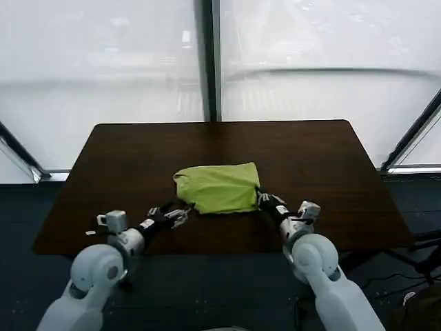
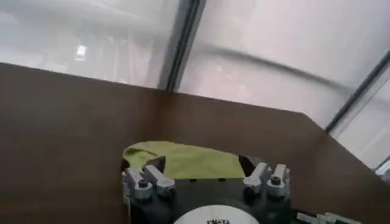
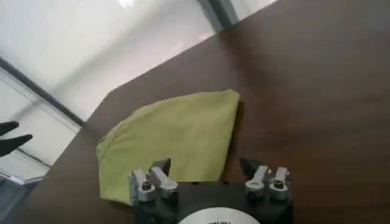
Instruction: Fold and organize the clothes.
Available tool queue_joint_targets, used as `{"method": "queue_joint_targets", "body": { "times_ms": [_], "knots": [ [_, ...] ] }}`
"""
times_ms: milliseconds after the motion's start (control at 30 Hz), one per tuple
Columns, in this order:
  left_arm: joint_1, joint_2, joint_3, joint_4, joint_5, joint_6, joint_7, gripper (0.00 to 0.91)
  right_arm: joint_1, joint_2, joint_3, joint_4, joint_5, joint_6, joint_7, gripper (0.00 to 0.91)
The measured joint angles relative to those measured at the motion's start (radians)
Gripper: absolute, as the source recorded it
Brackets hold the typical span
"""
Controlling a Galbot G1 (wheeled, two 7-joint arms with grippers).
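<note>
The clothes are one lime-green T-shirt (image 1: pixel 218 187) folded into a compact bundle at the middle of the dark brown table (image 1: pixel 138 158). My left gripper (image 1: pixel 180 216) hovers open just off the bundle's near left corner, apart from the fabric. My right gripper (image 1: pixel 264 199) is open at the bundle's near right corner, close to its edge. In the left wrist view the T-shirt (image 2: pixel 189 161) lies just beyond the open left gripper (image 2: pixel 202 164). From the right wrist, the folded T-shirt (image 3: pixel 177 137) spreads ahead of the open right gripper (image 3: pixel 205 165).
Frosted window panels with a dark vertical post (image 1: pixel 207 62) stand behind the table. Bare tabletop surrounds the bundle on all sides. The table's near edge (image 1: pixel 220 249) runs just in front of both forearms.
</note>
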Motion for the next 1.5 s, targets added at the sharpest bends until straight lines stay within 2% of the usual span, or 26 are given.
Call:
{"method": "queue_joint_targets", "body": {
  "times_ms": [467, 767, 967, 1100, 1300, 1500],
  "knots": [
    [-0.104, -0.016, 0.045, 0.094, 0.008, -0.040, -0.007, 0.878, -0.007, 0.017, 0.003, 0.004, -0.009, -0.005, 0.004, 0.000],
    [-0.147, -0.026, -0.006, 0.103, -0.039, -0.050, -0.035, 0.878, -0.009, -0.011, 0.037, 0.004, -0.008, -0.004, 0.009, 0.000],
    [-0.145, -0.020, -0.039, 0.082, -0.044, -0.051, -0.036, 0.878, 0.001, -0.039, 0.063, -0.007, -0.033, 0.004, 0.010, 0.000],
    [-0.143, -0.023, -0.040, 0.089, -0.040, -0.053, -0.035, 0.878, 0.013, -0.054, 0.075, -0.024, -0.097, 0.035, 0.009, 0.000],
    [-0.127, -0.029, -0.015, 0.100, -0.015, -0.027, -0.031, 0.878, 0.012, -0.051, 0.071, -0.033, -0.099, 0.028, 0.008, 0.000],
    [-0.077, -0.009, -0.010, 0.063, -0.005, -0.009, -0.025, 0.878, 0.008, -0.027, 0.039, -0.024, -0.099, 0.011, 0.001, 0.000]
  ]
}}
